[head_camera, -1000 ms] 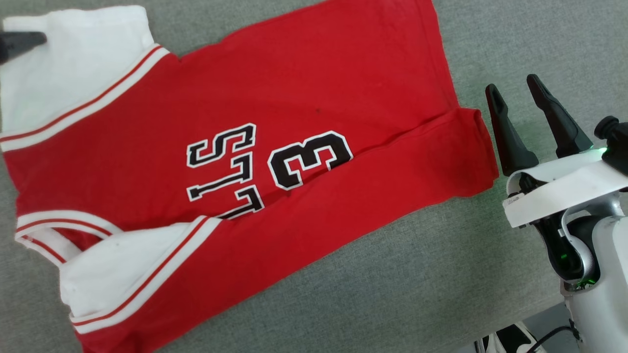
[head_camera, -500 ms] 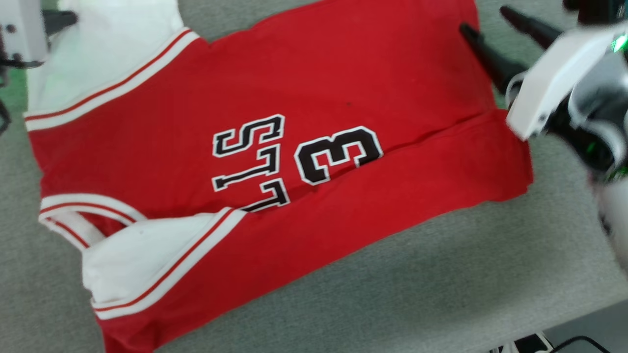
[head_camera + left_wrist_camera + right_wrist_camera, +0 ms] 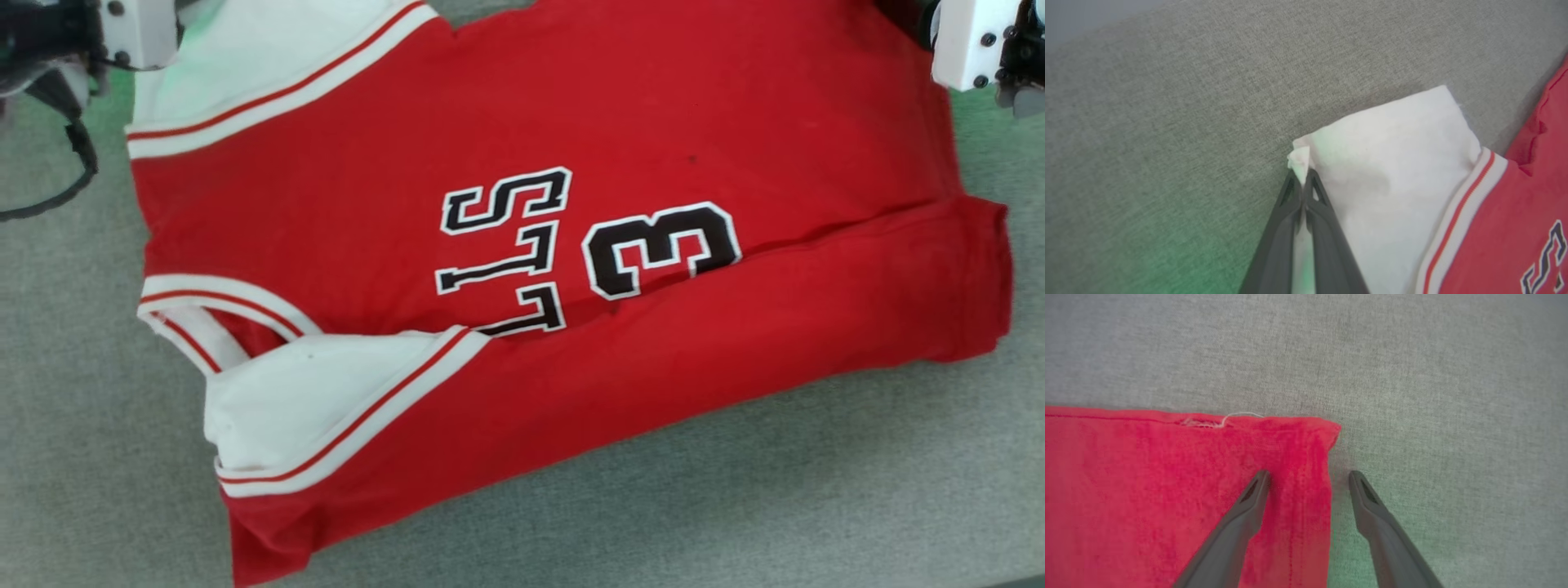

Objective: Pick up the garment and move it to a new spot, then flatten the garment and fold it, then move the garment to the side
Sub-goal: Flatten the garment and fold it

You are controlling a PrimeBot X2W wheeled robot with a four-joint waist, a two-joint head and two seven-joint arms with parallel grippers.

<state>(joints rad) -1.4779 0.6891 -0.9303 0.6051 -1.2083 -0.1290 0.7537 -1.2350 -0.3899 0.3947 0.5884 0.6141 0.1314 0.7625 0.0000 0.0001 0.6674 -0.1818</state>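
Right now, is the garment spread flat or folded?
Partly folded. The garment lies flat on the grey surface, but its near long side is turned over the front, hiding part of the letters and number.

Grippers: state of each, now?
Left gripper: shut on the white sleeve corner of the red jersey garment.
Right gripper: open, astride its red hem edge.

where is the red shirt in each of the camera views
head view: shirt spreads across the middle, neck end left, hem end right.
left wrist view: lower right; the left claw is shut on the corner of its white sleeve.
right wrist view: lower left, one red corner; the right claw stands open astride its edge.
shared landmark: the grey cloth surface under the shirt.
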